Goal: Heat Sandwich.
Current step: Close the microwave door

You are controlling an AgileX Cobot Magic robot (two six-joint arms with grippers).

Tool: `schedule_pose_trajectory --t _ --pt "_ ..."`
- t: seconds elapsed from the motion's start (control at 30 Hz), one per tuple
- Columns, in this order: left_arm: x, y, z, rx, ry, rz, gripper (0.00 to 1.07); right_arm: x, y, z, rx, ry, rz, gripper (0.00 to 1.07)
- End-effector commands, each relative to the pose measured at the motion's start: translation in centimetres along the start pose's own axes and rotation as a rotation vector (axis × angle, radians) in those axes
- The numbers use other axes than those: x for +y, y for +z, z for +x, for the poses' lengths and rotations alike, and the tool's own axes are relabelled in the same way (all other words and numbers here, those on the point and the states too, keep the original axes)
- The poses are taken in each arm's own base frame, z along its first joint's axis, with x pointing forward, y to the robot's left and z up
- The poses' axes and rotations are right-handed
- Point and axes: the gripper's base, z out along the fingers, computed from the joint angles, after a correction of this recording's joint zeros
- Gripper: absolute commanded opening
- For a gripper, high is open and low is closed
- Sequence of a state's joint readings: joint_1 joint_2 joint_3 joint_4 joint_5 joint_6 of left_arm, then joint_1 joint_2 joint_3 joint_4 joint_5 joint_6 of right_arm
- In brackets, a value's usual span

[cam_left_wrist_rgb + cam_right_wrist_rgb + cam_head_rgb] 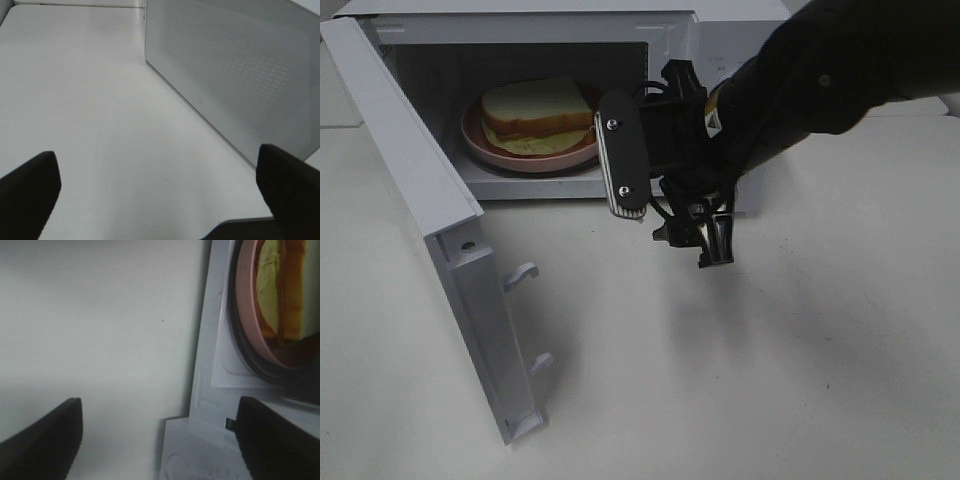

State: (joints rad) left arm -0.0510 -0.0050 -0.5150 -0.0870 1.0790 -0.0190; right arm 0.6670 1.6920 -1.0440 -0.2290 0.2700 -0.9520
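We see the sandwich [538, 115] lying on its pink plate [520, 160] inside the white microwave [720, 30], whose door [420, 190] stands swung wide to the left. Our right gripper [672, 228] hangs just in front of the oven's opening, jaws well apart and holding nothing. Our left gripper [160, 200] hovers over the white table [75, 100] beside the door's perforated face, its fingers spread wide, likewise empty.
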Motion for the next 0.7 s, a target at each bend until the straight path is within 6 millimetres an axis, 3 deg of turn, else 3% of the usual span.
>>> schedule_pose_trajectory --t 0.03,0.7 --pt "0.0 -0.3 0.1 -0.029 0.002 0.001 1.0 0.9 -1.4 0.5 -0.004 0.056 0.006 0.76" --pt "0.0 -0.3 0.1 -0.029 0.002 0.001 1.0 6.6 -7.6 3.7 0.04 0.366 -0.026 0.76"
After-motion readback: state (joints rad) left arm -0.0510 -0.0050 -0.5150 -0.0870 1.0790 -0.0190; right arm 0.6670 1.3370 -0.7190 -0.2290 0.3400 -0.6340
